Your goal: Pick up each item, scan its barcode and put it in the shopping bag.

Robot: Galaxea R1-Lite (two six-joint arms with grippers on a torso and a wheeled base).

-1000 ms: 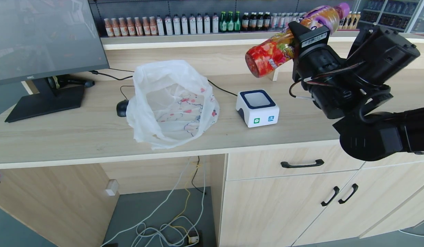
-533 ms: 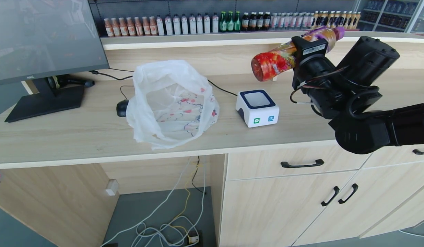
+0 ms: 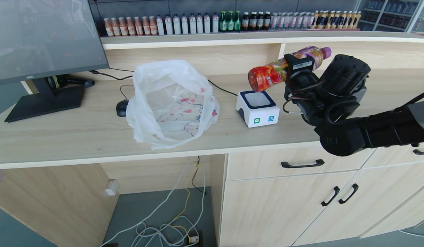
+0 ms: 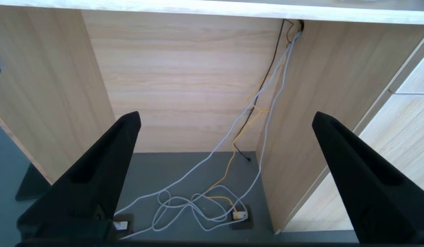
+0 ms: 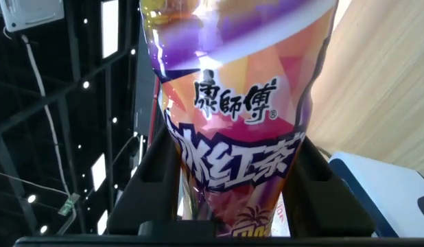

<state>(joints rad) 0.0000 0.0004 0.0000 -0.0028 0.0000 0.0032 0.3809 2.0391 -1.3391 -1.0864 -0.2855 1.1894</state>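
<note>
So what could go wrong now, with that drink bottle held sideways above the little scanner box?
The bottle is held nearly sideways by the right gripper, so it might swivel or slip out. Its barcode may not face the scanner; I cannot see it. Later, the floppy shopping bag could buckle as the bottle goes in.

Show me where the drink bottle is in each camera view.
Head view: bottle right of centre, tilted in the right gripper, just above the scanner in frame.
Left wrist view: aimed at floor cables instead.
Right wrist view: bottle centre, between the gripper fingers.
Shared landmark: the scanner.
</note>
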